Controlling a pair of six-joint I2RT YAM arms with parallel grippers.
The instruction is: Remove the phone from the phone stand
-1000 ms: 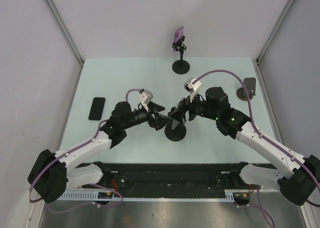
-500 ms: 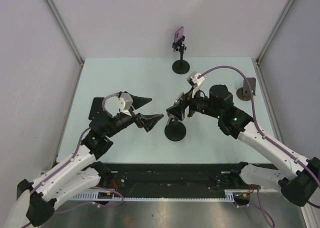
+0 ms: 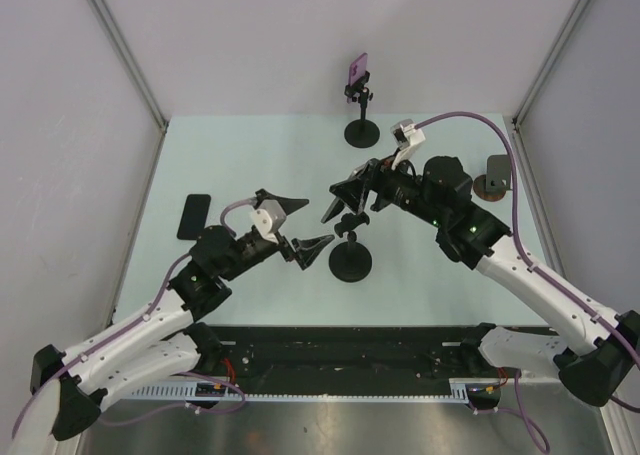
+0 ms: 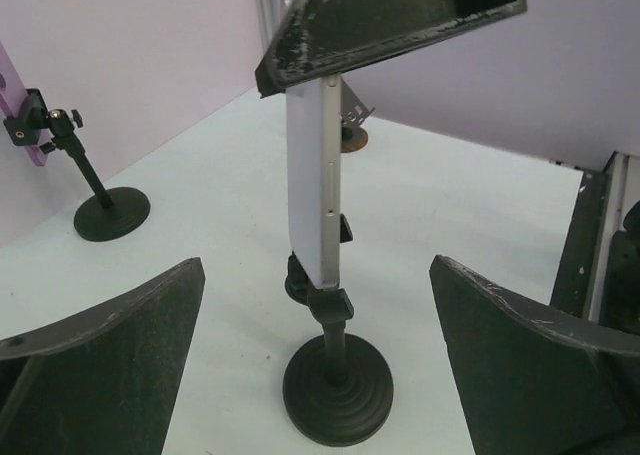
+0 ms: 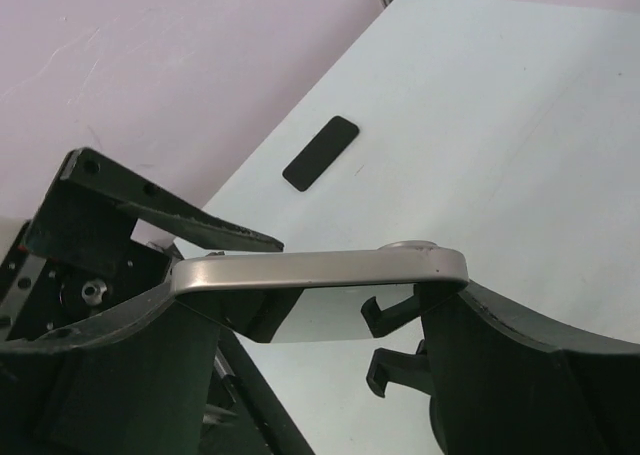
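While the phone [image 4: 308, 175], clamped in the phone stand [image 4: 330, 385] toward the tabletop's near edge, is pinched by the right hand [image 5: 335, 305], the unheld stand may be toppled; the left hand [image 3: 316, 219] is spread.

**Both arms reaching to mid-table; left gripper spread, right gripper clamped.**

The white-shelled, black-jointed left arm [image 3: 150, 320] rises from its base at 7 o'clock in the top view and reaches toward centre, forearm pointing at roughly 2 o'clock. The black two-finger left gripper [image 3: 296, 223] faces 3 o'clock, its triangular fingers [image 4: 100, 365] splayed wide with nothing between them. The matching right arm [image 3: 530, 285] climbs from 5 o'clock, elbow bent at about 3 o'clock, wrist directed toward 9 o'clock. The black right gripper [image 3: 335, 205] sits at 1 o'clock of the left one, apart from it, its fingers closed across the slim silver-edged phone [image 5: 320, 270]. Purple cables loop over both wrists.
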